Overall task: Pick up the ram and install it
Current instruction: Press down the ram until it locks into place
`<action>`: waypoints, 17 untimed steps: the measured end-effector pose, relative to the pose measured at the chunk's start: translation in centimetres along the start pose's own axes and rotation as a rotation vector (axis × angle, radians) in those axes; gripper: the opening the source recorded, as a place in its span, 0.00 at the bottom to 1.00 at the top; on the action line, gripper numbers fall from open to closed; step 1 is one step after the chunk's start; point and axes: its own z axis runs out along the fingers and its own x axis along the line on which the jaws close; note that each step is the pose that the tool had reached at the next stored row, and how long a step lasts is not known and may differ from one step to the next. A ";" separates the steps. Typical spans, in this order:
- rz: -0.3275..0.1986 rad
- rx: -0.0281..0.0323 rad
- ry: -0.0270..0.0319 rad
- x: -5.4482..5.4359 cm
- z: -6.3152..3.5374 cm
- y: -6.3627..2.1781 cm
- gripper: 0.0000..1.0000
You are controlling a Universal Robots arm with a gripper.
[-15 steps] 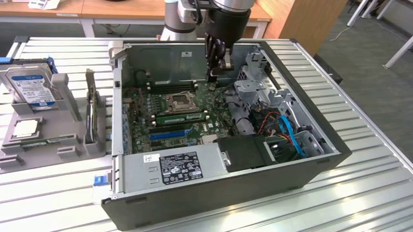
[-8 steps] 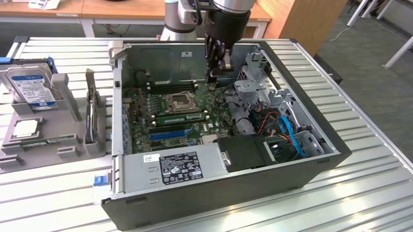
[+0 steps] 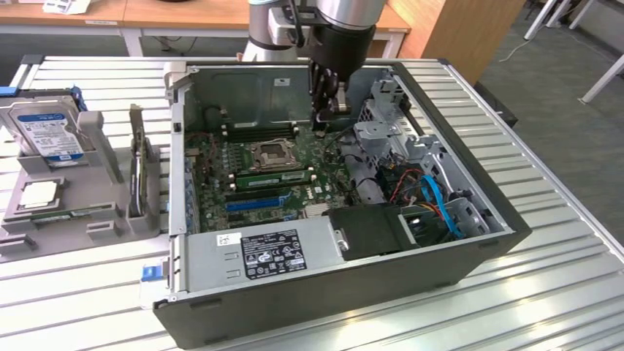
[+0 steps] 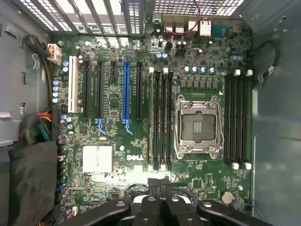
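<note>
Inside the open computer case (image 3: 292,292), over the motherboard (image 4: 211,175), end effector (image 3: 329,113), jaws together, tips dark and indistinct.

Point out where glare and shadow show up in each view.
Exterior view: the ribbed metal table reflects bright light, while the inside of the computer case lies in shade. Wrist view: glare whitens the silver heatsink and the vent grille; the shut gripper is dark.
</note>
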 end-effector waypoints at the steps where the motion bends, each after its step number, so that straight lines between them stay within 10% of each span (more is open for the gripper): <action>1: 0.000 0.0000 0.0001 0.0 0.14 0.00 0.10; 17: 0.000 0.0000 0.0000 0.1 1.90 -0.04 0.10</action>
